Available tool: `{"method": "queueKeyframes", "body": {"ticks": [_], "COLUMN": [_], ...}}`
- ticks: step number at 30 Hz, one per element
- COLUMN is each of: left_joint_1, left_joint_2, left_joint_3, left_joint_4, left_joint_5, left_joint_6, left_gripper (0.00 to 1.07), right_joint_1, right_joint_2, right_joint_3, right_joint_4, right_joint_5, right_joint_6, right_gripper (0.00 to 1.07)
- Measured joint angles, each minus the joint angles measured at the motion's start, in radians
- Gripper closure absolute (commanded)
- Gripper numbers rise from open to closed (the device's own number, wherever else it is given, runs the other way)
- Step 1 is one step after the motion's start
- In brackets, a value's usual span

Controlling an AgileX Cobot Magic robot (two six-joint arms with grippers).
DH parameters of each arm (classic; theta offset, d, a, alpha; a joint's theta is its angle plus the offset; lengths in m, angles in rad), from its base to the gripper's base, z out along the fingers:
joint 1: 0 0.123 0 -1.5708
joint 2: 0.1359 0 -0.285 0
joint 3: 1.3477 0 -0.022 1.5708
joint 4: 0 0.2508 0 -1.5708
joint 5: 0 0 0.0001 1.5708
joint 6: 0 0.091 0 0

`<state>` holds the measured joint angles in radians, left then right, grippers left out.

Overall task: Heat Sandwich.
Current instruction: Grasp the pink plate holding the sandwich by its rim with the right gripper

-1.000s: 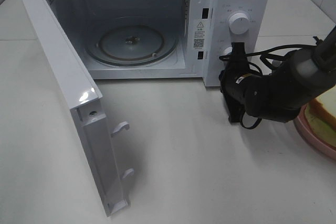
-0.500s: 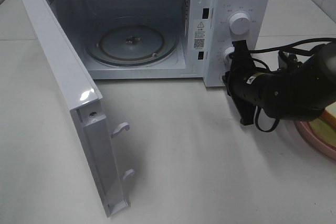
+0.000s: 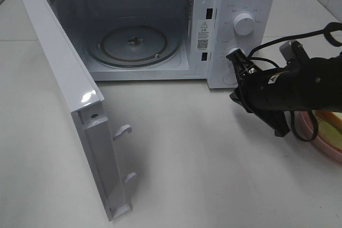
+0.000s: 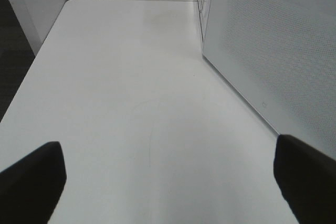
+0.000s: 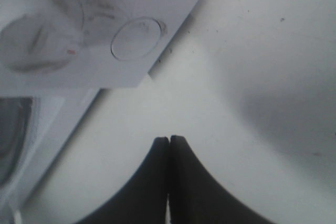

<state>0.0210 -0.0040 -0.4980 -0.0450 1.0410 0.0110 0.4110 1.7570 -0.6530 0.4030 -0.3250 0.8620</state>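
Nearest stands the free edge of the open microwave door (image 3: 69, 94), swung out to the left with its latch hooks (image 3: 123, 130) pointing right over the white table (image 3: 187, 180). The left gripper (image 4: 168, 149) hangs released, fingers wide apart with nothing between them, just beside the outer face of that door. In the middle the table is bare, so there is good room in front of the cavity. At the right edge the sandwich (image 3: 332, 132) lies on a pink plate (image 3: 327, 152), half hidden behind the right arm. The right gripper (image 5: 169, 141) is clenched on nothing, its tips close to the lower knob (image 3: 232, 53) of the control panel, apparently not touching. Farther in, the glass turntable (image 3: 133, 44) waits. The risks, as I judge – the loose cable loop (image 3: 309, 127) hanging over the plate may drag it when the arm swings, and the plate sits at the frame's edge, so I cannot tell its margin there; a wide turn could also knock the knob.
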Motion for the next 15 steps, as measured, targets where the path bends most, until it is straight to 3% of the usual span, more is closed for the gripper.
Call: {"method": "queueKeyframes", "body": {"ticks": [7, 15], "left_joint_1": [0.000, 0.000], "left_joint_2": [0.000, 0.000], "left_joint_3": [0.000, 0.000], "left_joint_4": [0.000, 0.000], "left_joint_5": [0.000, 0.000], "left_joint_6": [0.000, 0.000], "left_gripper": [0.05, 0.05], "right_joint_1": [0.000, 0.000], "right_joint_2": [-0.075, -0.148], "right_joint_3": [0.001, 0.001], "right_joint_4": [0.000, -0.003], "right_joint_5": [0.264, 0.439], "right_joint_6": [-0.492, -0.862], "right_gripper": [1.00, 0.98]}}
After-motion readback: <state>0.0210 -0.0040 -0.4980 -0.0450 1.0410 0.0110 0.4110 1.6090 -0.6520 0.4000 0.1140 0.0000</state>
